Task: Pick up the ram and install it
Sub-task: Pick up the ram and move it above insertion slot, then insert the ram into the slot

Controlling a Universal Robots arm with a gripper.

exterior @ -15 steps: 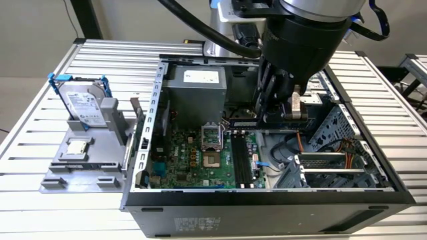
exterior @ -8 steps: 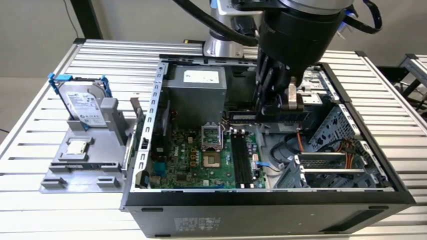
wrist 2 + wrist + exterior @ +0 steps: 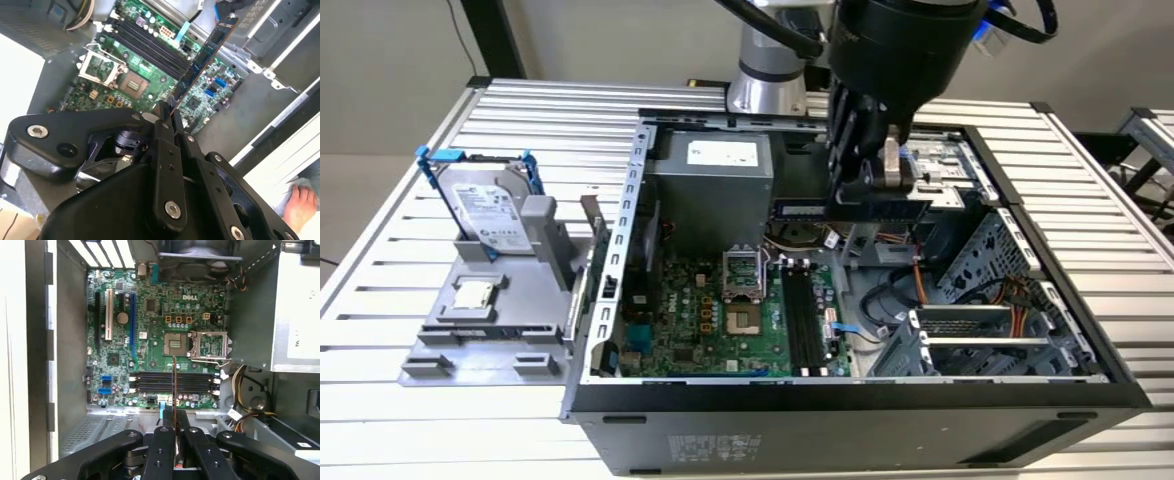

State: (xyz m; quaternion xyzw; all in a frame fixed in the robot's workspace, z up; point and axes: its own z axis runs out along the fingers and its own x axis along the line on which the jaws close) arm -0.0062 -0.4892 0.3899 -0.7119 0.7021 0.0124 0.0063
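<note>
My gripper (image 3: 886, 192) hangs over the open computer case (image 3: 854, 400) and is shut on the ram (image 3: 851, 210), a long narrow stick held level above the motherboard (image 3: 680, 320). In the second wrist view the ram (image 3: 207, 52) juts out from the gripper (image 3: 167, 112) at a slant. The first wrist view has the ram (image 3: 174, 385) edge-on, a thin line running from the gripper (image 3: 174, 415) across the black memory slots (image 3: 150, 382). Those slots (image 3: 803, 320) lie lower in the case, well apart from the stick.
A silver hard drive in a blue bracket (image 3: 487, 205) stands on a grey fixture at the exterior view's left. Inside the case are the power supply (image 3: 714, 175), the CPU socket (image 3: 744, 290), cables and a drive cage (image 3: 974, 325). A hand (image 3: 300, 197) rests outside the case.
</note>
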